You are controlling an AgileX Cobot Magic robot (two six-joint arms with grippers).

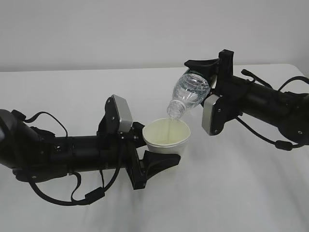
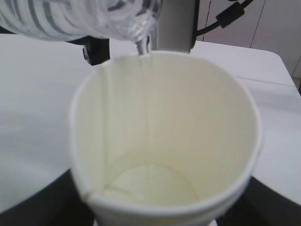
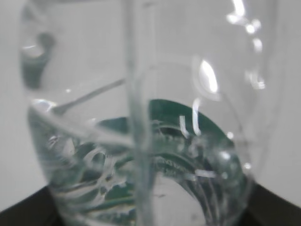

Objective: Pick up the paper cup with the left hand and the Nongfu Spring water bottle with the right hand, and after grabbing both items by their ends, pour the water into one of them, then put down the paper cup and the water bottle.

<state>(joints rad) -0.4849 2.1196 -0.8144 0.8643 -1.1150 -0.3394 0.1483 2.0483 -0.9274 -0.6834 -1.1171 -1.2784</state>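
My left gripper [image 1: 155, 147] is shut on the white paper cup [image 1: 166, 140], held upright just above the table. In the left wrist view the cup [image 2: 164, 141] fills the frame, with black fingers [image 2: 28, 207] at the bottom corners. My right gripper [image 1: 206, 89] is shut on the base end of the Nongfu Spring water bottle [image 1: 189, 94]. The bottle is tilted neck down over the cup's far rim. A thin stream of water [image 2: 140, 47] runs from the neck into the cup. In the right wrist view the clear bottle [image 3: 141, 117] with its green label blocks nearly everything.
Both arms hang over a white table [image 1: 241, 193] in front of a plain white wall. The right arm's cable [image 1: 263, 137] loops below its wrist. The table's far edge [image 2: 282, 59] shows in the left wrist view.
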